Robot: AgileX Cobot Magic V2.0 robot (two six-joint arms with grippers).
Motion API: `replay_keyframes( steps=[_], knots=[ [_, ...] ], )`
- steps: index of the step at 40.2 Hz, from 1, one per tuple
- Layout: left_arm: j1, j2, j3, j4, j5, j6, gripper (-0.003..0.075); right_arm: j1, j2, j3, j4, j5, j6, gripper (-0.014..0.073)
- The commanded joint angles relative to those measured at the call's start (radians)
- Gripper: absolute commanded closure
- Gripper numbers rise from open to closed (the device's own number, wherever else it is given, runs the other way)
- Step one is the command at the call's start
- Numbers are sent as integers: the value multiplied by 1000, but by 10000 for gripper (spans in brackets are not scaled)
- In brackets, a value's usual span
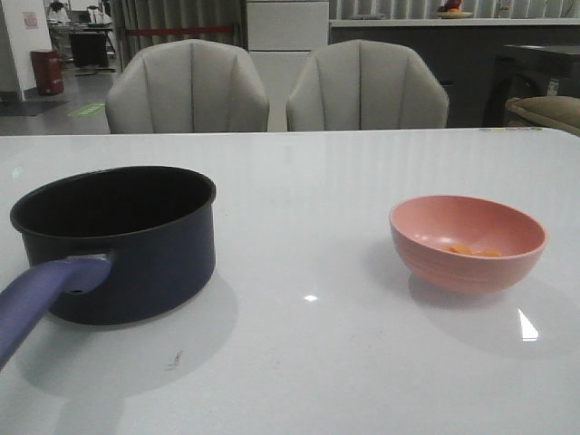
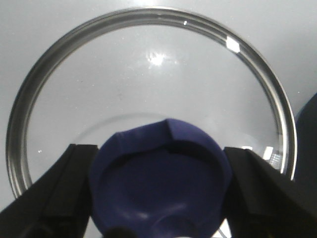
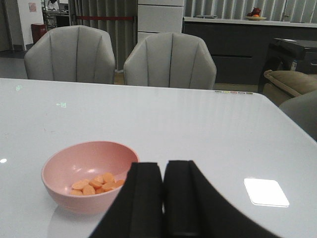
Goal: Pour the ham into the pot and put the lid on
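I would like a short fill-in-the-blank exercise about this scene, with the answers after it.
1. The ham lies inside the pink ____.
2. The left gripper has its fingers on either side of the lid's ____.
3. The pot holds ____ ham.
4. The right gripper's fingers are ____ together.

Answers: bowl; knob; no; closed

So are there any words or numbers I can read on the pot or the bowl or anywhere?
None can be read.
The pot, the pink bowl and the glass lid are plain, with no writing.
A paper sign on the far wall is too small and blurred to read.
A row of small coloured dots at the table edge may be marks, too small to tell.
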Motion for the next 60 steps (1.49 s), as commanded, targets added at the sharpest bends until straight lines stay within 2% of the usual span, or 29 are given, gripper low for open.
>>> replay_keyframes(
  steps=[1, 15, 23, 28, 45, 53, 60],
  knots=[
    [0, 11, -26, -31, -66, 6, 365, -4, -21, -5, -12, -86, -4, 445],
    [-6, 111, -26, -31, -130, 50, 355, -4, -21, -5, -12, -86, -4, 445],
    [-33, 120, -26, -25, -152, 55, 215, -4, -21, -5, -12, -86, -4, 445],
    [-45, 141, -26, -20, -140, 55, 162, -4, -21, -5, -12, -86, -4, 445],
    [-54, 132, -63, 41, -61, 56, 144, -4, -21, -5, -12, -86, -4, 445],
    [-69, 21, -55, 52, -59, 58, 147, -4, -21, -5, -12, -86, -4, 445],
    [-100, -131, -8, 49, -117, 58, 147, -4, -21, -5, -12, -86, -4, 445]
  ],
)
